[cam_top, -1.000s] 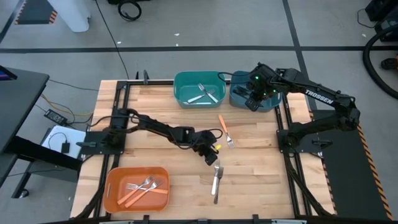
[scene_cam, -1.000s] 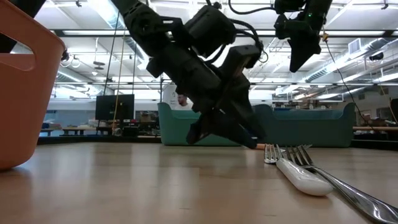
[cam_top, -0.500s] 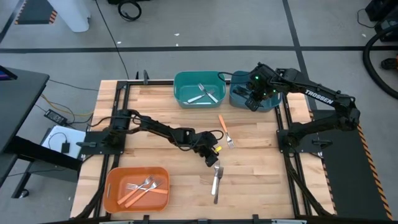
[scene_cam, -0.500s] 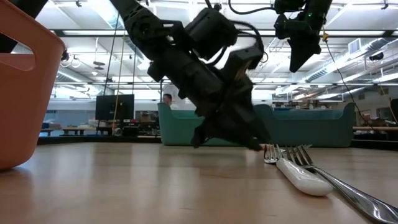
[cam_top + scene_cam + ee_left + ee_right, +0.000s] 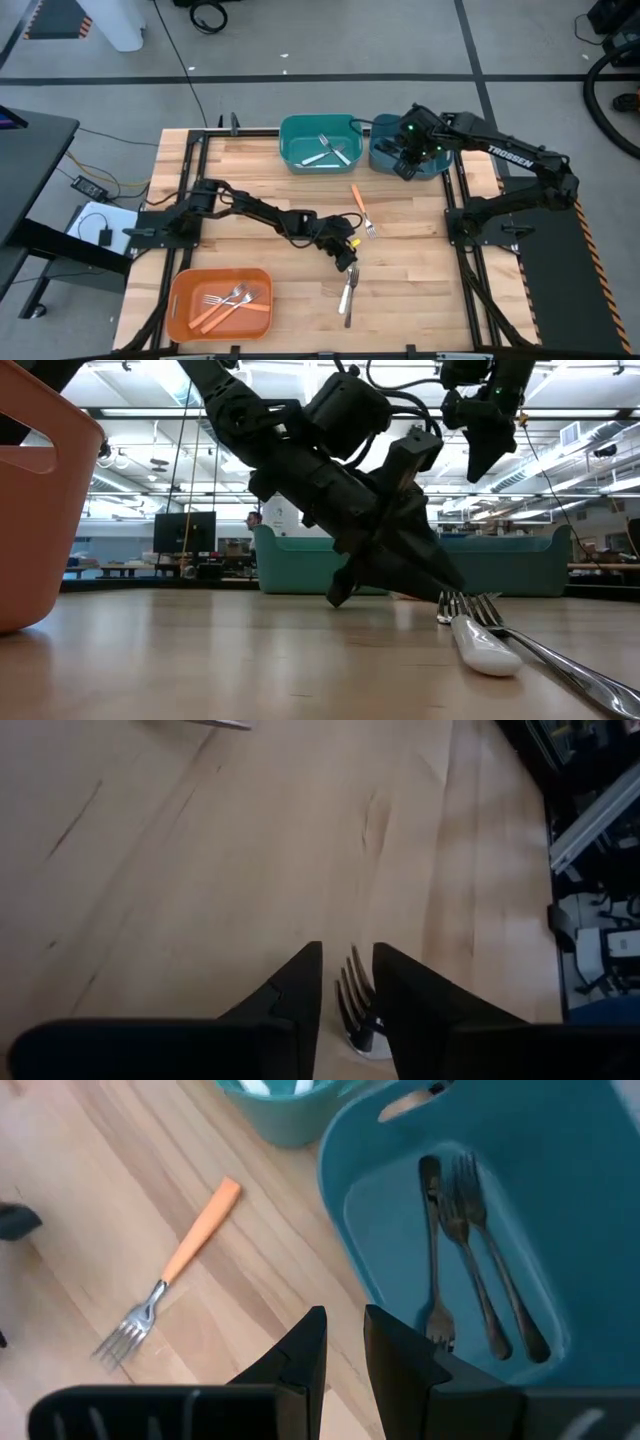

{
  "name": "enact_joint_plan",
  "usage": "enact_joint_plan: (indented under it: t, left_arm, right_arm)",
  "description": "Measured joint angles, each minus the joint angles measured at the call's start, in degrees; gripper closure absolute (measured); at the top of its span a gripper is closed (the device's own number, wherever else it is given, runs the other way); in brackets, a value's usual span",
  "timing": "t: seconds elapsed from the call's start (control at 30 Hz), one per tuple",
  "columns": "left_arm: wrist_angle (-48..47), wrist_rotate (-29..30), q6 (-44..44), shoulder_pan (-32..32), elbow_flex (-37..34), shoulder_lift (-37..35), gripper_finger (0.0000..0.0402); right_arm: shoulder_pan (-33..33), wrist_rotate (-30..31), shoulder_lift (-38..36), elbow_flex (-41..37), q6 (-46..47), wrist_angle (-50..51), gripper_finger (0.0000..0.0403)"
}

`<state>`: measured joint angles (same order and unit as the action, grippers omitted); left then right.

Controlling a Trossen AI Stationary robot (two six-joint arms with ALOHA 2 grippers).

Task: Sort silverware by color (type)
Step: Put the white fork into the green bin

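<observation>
Silverware: forks of three handle colours; I'm after the white-handled fork (image 5: 347,288), loose on the table (image 5: 420,280) at about 5 o'clock from centre, a second, all-metal fork (image 5: 560,672) against it in the low view.
Left gripper: my left gripper (image 5: 346,256) is low over the white-handled fork's tines (image 5: 352,992); fingers a narrow gap apart, holding nothing.
Step in hand: I judge I should straddle the neck squarely, settle to the wood, then close, so the flat handle doesn't skate.
Right gripper: my right gripper (image 5: 404,165) hangs over the darker teal bin (image 5: 385,152) at 1 o'clock, fingers slightly parted, empty.
Bins: the orange bin (image 5: 182,305) at 7 o'clock has orange forks; the lighter teal bin (image 5: 300,128) at 12 has pale ones; the darker teal bin, dark forks (image 5: 470,1250).
In the way: the neighbouring metal fork may get nudged; the orange-handled fork (image 5: 361,210) lies just beside, at 1 o'clock from my left gripper.
</observation>
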<state>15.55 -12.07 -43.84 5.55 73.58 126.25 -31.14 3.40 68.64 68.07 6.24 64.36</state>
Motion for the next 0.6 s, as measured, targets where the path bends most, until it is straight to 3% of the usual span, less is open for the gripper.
enact_joint_plan:
  t: [0.6]
  left_arm:
    - [0.8,-4.0,4.5,0.7,-0.3,0.4,0.0395]
  right_arm:
    - [0.0,0.0,0.0,-3.9,-0.9,-2.0,0.0325]
